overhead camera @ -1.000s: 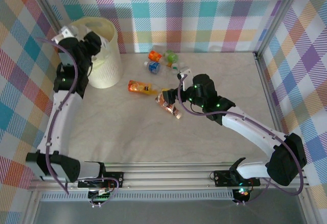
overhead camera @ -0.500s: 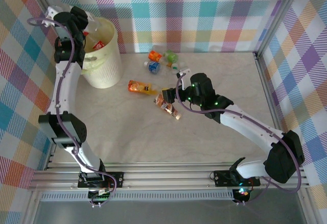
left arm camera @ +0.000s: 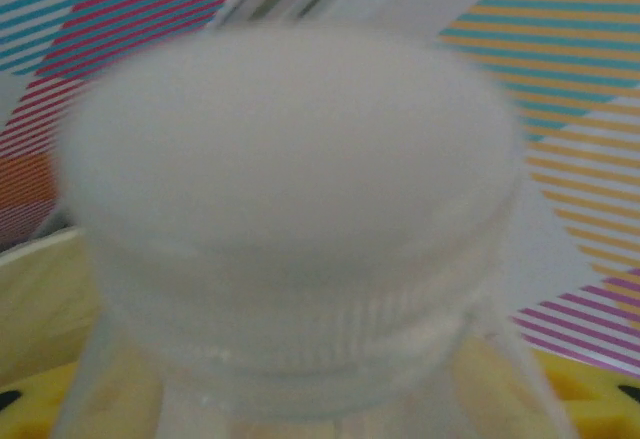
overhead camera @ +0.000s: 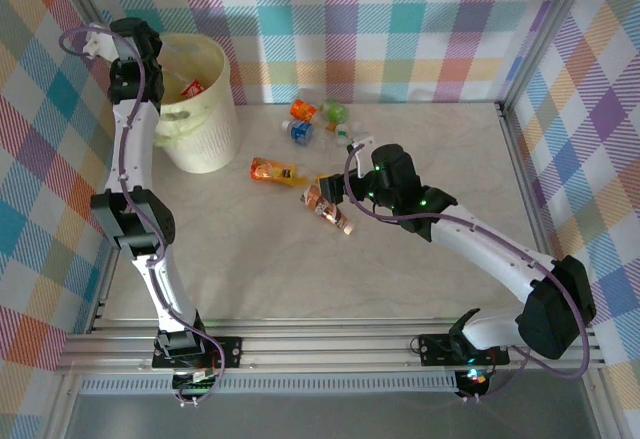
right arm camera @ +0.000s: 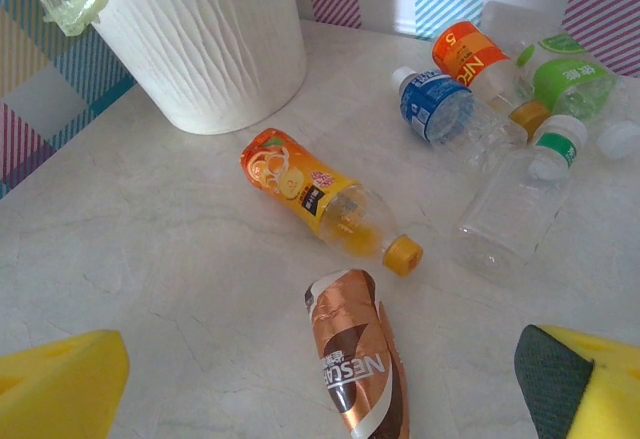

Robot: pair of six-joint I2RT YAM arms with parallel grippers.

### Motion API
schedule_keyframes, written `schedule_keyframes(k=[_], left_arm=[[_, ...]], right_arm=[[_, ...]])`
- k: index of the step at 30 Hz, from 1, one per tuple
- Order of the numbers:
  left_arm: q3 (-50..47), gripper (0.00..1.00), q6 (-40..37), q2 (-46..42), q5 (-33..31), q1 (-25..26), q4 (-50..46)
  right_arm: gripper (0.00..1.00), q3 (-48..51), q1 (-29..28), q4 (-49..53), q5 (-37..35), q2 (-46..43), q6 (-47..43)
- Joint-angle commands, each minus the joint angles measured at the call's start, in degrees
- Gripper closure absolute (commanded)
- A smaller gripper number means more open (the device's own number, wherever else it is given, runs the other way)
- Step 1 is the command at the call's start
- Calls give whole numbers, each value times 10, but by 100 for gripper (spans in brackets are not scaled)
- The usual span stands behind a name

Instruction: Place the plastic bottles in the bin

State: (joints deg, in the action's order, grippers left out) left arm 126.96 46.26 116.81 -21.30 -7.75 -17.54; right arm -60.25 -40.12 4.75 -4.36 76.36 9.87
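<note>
Two robot arms sorting plastic bottles into a cream bin (overhead camera: 205, 131) at the table's far left.

The left gripper (left arm camera: 320, 409) is above the bin with a blurred white-capped clear bottle (left arm camera: 300, 159) between its yellow fingers; whether it grips cannot be told. The right gripper (right arm camera: 318, 389) hangs wide open over a brown Nescafé bottle (right arm camera: 355, 369). Just beyond lies an orange juice bottle (right arm camera: 320, 199), with blue-labelled (right arm camera: 435, 109), green-labelled (right arm camera: 565, 79) and clear bottles (right arm camera: 520, 199) farther back.
</note>
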Motion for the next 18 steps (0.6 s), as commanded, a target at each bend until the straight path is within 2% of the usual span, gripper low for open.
schedule_keyframes(k=[1, 7, 11, 18], left_arm=[[34, 31, 24, 8, -14, -12, -53], [67, 9, 44, 23, 0, -13, -102], [67, 6, 40, 15, -1, -13, -110], [67, 1, 20, -6, 15, -12, -117]], right_arm=[[0, -19, -1, -2, 10, 2, 5], [0, -34, -1, -1, 11, 16, 24], [0, -32, -1, 0, -1, 15, 26], [0, -14, 0, -16, -70, 10, 72]])
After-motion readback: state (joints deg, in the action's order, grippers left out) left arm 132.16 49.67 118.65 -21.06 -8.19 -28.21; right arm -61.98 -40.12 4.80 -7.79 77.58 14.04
